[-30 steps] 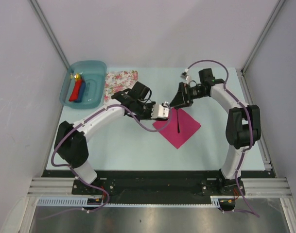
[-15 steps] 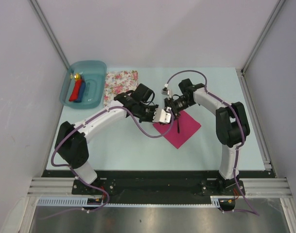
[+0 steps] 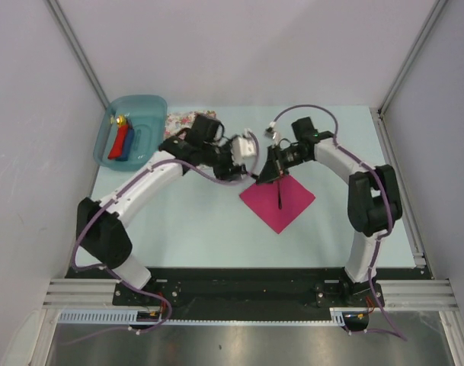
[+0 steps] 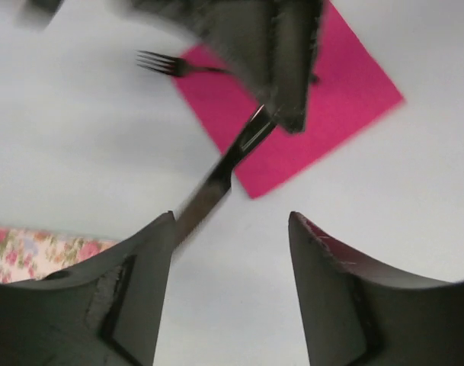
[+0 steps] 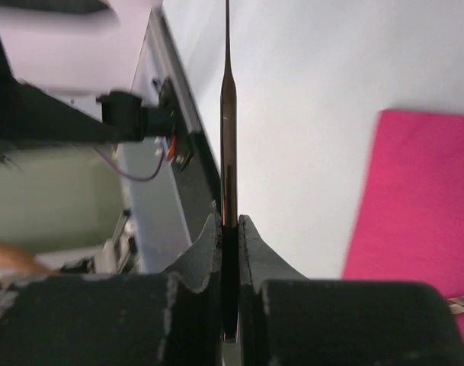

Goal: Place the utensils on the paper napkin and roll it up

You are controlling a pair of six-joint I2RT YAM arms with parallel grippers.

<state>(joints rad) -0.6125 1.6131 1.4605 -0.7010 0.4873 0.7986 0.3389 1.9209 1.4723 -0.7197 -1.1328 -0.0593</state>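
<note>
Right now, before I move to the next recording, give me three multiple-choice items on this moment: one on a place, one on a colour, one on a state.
1. Where is the fork?
A. lifted in a grip
B. lying on the paper napkin, tines past its edge
C. wholly off the napkin

2. What colour is the napkin?
A. white
B. blue
C. magenta-pink

3. The right end effector is
A. shut on the knife
B. open and empty
C. shut on the fork

Answers: 1 B, the left wrist view shows its handle on the sheet and its tines beyond it. 2 C, it is pink in every view. 3 A, the right wrist view shows both fingers pressed on the slim dark utensil.
</note>
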